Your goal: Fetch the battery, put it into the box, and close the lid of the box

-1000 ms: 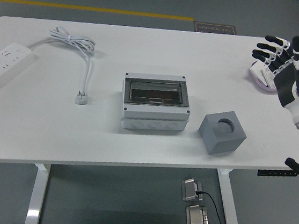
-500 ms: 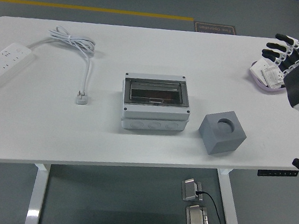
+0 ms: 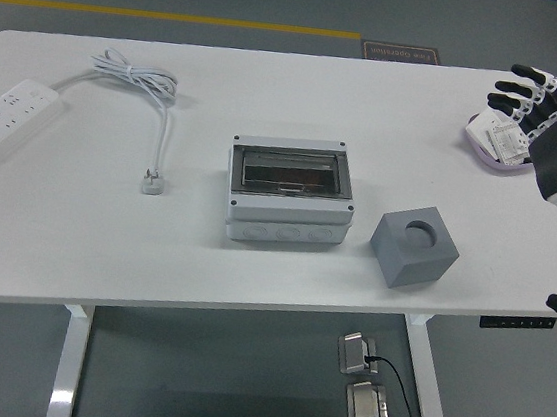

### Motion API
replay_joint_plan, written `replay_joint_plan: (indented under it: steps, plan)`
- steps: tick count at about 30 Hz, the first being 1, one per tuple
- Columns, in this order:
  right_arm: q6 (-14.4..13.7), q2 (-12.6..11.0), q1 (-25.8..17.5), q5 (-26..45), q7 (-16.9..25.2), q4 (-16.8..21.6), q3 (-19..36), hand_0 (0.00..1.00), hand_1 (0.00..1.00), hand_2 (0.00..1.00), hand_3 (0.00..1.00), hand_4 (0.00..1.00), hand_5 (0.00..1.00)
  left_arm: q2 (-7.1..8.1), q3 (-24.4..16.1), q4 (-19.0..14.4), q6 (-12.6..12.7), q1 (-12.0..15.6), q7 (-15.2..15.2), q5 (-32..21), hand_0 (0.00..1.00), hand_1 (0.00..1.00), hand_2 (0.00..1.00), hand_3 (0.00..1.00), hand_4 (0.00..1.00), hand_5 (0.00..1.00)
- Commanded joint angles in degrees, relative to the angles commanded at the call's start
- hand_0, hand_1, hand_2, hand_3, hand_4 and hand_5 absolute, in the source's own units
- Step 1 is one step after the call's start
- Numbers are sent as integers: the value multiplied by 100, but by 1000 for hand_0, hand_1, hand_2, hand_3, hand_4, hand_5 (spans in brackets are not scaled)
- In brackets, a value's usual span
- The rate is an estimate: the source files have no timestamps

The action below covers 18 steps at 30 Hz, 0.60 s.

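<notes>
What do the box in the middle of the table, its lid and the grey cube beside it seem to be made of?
The box looks like light grey moulded plastic, matt, with round knock-out marks on its front wall. Its lid seems to be clear tinted plastic, since the inside shows through darkly. The grey cube looks matt and even, perhaps foam or plastic; the view cannot settle which.

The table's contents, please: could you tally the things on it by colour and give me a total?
White: 1, the power strip with its cord.
Grey: 2, the lidded box and the cube with a round hole.
White and purple: 1, the item at the right hand.
Total: 4
</notes>
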Motion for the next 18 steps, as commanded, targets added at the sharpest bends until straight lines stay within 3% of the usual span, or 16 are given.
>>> replay_joint_plan:
  steps: [1, 10, 12, 13, 18]
  plan:
    - [0, 10, 15, -20, -6, -6, -4, 750, 623, 634, 689, 989, 853, 6, 57, 1, -6, -6, -20, -59, 648, 712, 684, 592, 636, 195]
    - [40, 99, 130, -345, -223, -66, -75, 751, 622, 634, 679, 988, 853, 54, 290, 5, -68, -24, -53, -309, 646, 706, 688, 606, 637, 196]
    - [57, 123, 185, -516, -334, -66, -122, 751, 622, 634, 679, 988, 853, 47, 241, 4, -77, -18, -6, -236, 646, 706, 688, 606, 637, 196]
    - [68, 143, 214, -599, -383, -69, -148, 757, 625, 635, 677, 989, 854, 42, 205, 5, -79, -16, 23, -173, 640, 685, 608, 608, 634, 193]
    - [113, 289, 351, -891, -551, -102, -303, 757, 625, 635, 677, 989, 854, 14, -148, 15, -59, -63, 199, 267, 640, 685, 608, 608, 634, 193]
